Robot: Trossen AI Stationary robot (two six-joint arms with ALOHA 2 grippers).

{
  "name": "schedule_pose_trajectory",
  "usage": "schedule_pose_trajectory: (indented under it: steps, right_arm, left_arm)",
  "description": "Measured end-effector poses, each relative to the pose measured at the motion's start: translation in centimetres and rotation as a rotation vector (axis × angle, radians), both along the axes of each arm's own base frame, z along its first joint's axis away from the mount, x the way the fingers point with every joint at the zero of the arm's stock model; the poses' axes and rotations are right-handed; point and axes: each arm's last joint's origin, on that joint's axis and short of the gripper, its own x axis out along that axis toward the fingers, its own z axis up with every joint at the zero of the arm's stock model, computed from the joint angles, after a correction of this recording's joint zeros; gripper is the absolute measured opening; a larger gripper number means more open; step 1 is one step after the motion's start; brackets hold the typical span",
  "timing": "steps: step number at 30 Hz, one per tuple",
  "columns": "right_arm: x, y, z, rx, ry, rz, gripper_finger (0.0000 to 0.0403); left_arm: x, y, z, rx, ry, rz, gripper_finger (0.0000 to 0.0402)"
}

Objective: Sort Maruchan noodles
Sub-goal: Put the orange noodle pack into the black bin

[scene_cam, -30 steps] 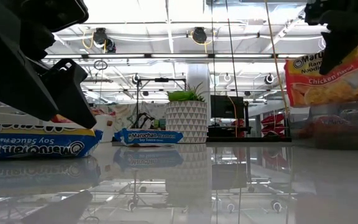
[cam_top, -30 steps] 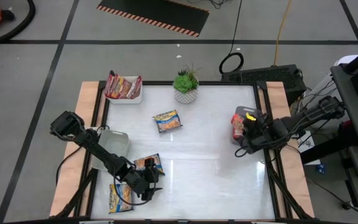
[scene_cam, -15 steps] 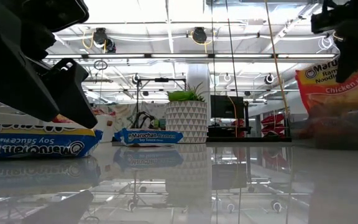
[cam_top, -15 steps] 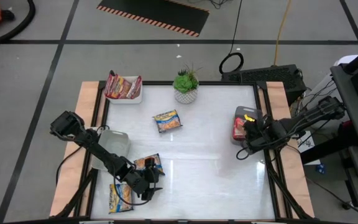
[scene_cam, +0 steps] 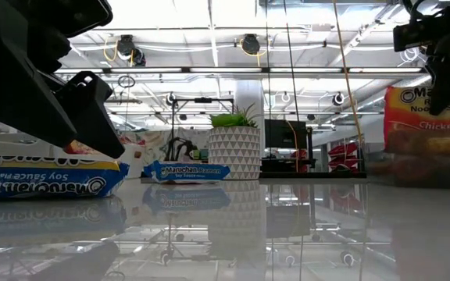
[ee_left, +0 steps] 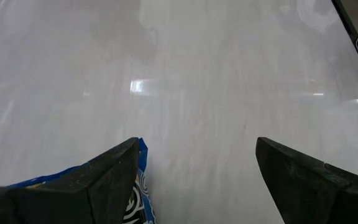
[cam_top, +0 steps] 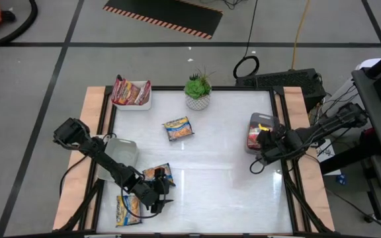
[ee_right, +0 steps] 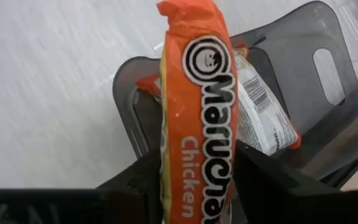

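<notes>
Near the front of the table, the left gripper waits, fingers spread wide and empty, beside a blue packet. Farther off, the right gripper brackets an orange chicken packet standing on edge over the grey tray; whether its fingers grip cannot be told. The drop-off step seems underway; next, clearing away.

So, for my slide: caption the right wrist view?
Right gripper lowering an orange crinkly Maruchan chicken packet into a grey plastic tray.

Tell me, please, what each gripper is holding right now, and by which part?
The right gripper has the orange Maruchan chicken packet between its fingers at one end, above the grey tray. The left gripper holds nothing.
</notes>
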Motion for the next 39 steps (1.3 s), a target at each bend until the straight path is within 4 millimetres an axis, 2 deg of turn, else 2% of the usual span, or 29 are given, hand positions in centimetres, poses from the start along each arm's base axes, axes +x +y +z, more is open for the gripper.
schedule_pose_trajectory:
  steps: [7, 14, 22, 31, 39]
  right_arm:
    - [-0.6, -0.4, 0.1, -0.054, 0.034, -0.043, 0.0179]
    - [-1.4, -0.9, 0.3, -0.159, 0.066, -0.089, 0.018]
    - [-1.3, -1.4, 0.7, -0.334, -0.007, -0.089, 0.018]
    - [-1.0, -1.3, 0.6, -0.348, -0.004, -0.03, 0.018]
    - [-1.4, -1.5, 0.7, -0.359, 0.006, -0.083, 0.018]
  left_arm:
    - [0.1, 0.2, 0.0, 0.003, 0.0, 0.004, 0.0326]
    - [0.4, 0.6, 0.0, 0.003, -0.001, 0.019, 0.0326]
    - [0.9, 1.1, 0.2, -0.01, -0.022, 0.039, 0.0326]
    - [1.4, 1.4, 0.4, -0.03, -0.042, 0.027, 0.0326]
    - [1.5, 1.5, 0.4, -0.028, -0.04, 0.02, 0.0326]
